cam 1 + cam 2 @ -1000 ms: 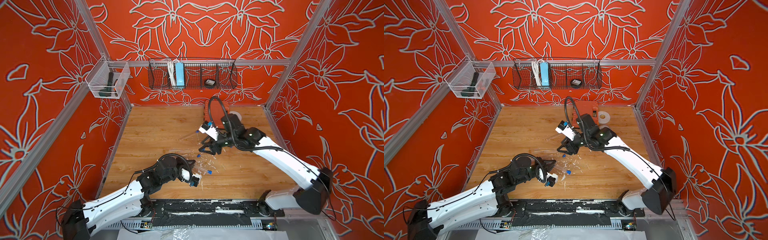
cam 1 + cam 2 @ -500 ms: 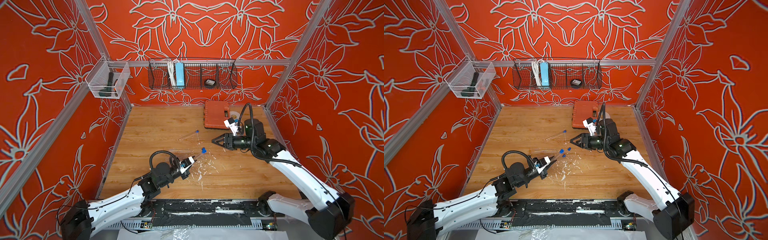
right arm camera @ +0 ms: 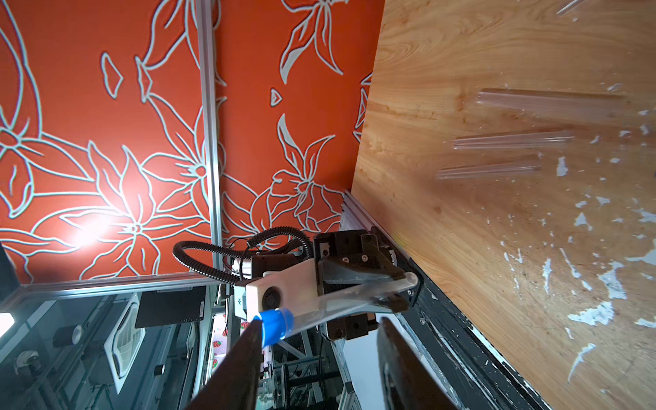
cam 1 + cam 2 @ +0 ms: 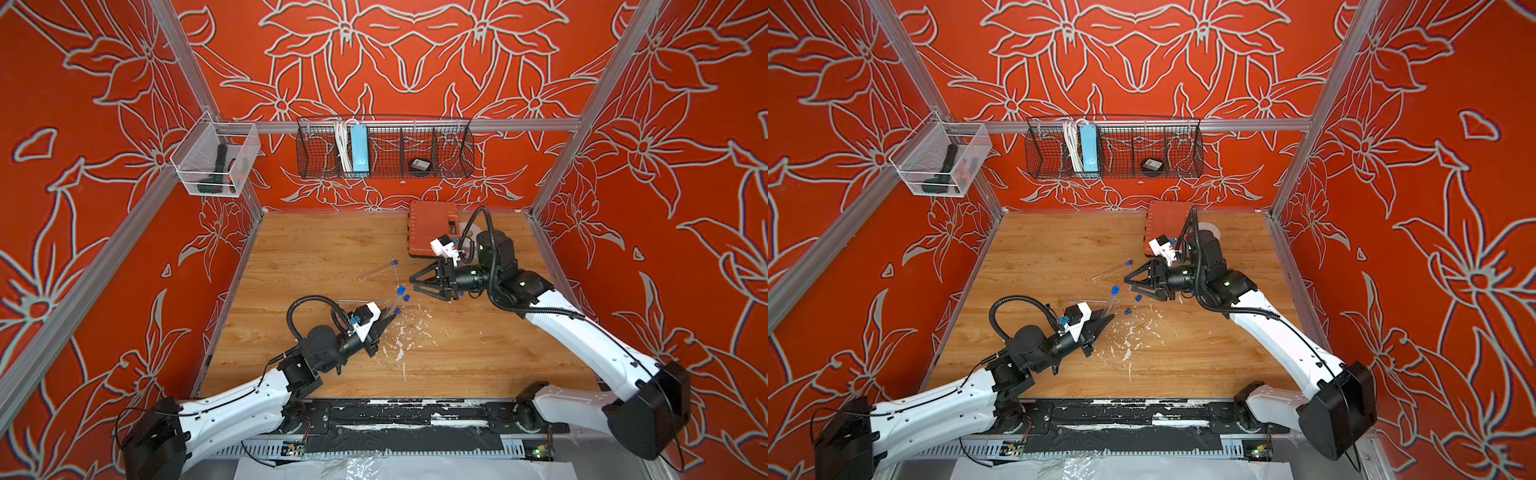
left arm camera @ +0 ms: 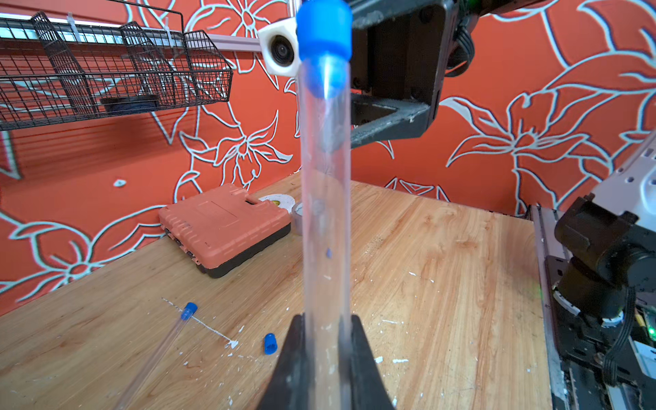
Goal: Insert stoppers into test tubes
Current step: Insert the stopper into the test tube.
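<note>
My left gripper (image 5: pixel 326 317) is shut on the lower end of a clear test tube (image 5: pixel 324 195) that slants up off the table. A blue stopper (image 5: pixel 323 32) sits in the tube's top end. My right gripper (image 3: pixel 319 321) stands open level with that end, both fingertips just short of the stopper (image 3: pixel 275 324). In both top views the right gripper (image 4: pixel 415 284) (image 4: pixel 1130 286) lies just right of the held tube's stopper (image 4: pixel 401 289). Two loose stoppers (image 4: pixel 406 297) (image 4: pixel 397 311) lie on the table below. A stoppered tube (image 4: pixel 376 272) lies farther back. Three empty tubes (image 3: pixel 514 138) lie side by side.
An orange case (image 4: pixel 432 228) and a tape roll (image 4: pixel 469 232) sit at the back right, behind the right arm. White paint flecks (image 4: pixel 401 353) dot the wooden floor. A wire basket (image 4: pixel 384 149) and a clear bin (image 4: pixel 214 162) hang on the walls.
The left gripper has lifted the tube from the table and tilted it up. The right arm swung back to the right, then moved left toward the stopper, its jaws narrowing a little.
</note>
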You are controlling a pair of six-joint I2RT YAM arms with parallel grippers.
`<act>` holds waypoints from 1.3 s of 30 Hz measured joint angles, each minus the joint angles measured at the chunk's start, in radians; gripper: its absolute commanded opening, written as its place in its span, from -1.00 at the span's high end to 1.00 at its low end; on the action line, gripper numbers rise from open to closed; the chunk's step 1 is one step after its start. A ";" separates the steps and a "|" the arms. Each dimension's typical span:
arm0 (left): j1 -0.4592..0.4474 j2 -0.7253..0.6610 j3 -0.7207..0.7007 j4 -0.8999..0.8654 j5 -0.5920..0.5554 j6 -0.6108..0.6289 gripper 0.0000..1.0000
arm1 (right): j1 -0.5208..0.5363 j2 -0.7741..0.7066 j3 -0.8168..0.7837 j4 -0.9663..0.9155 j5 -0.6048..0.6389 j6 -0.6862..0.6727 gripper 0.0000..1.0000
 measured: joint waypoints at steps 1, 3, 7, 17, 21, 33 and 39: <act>0.000 0.001 0.000 0.003 0.000 -0.001 1.00 | 0.005 0.001 0.002 0.012 -0.004 0.008 0.01; 0.000 0.005 0.000 0.008 0.000 -0.003 1.00 | 0.013 0.003 0.008 0.021 -0.013 0.021 0.05; 0.000 0.014 0.000 0.014 0.001 -0.004 1.00 | 0.031 0.012 0.023 0.021 -0.021 0.024 0.14; 0.000 0.025 0.000 0.032 0.000 -0.007 1.00 | 0.063 0.028 0.024 0.026 -0.044 0.024 0.34; 0.000 0.025 0.000 0.036 0.001 -0.007 1.00 | 0.064 0.029 0.024 0.040 -0.046 0.025 0.38; 0.000 0.038 0.002 0.032 0.019 0.005 1.00 | 0.076 0.039 0.025 0.051 -0.038 0.013 0.50; -0.001 0.064 0.031 0.029 0.034 0.018 1.00 | 0.084 0.040 0.029 0.068 -0.031 0.003 0.54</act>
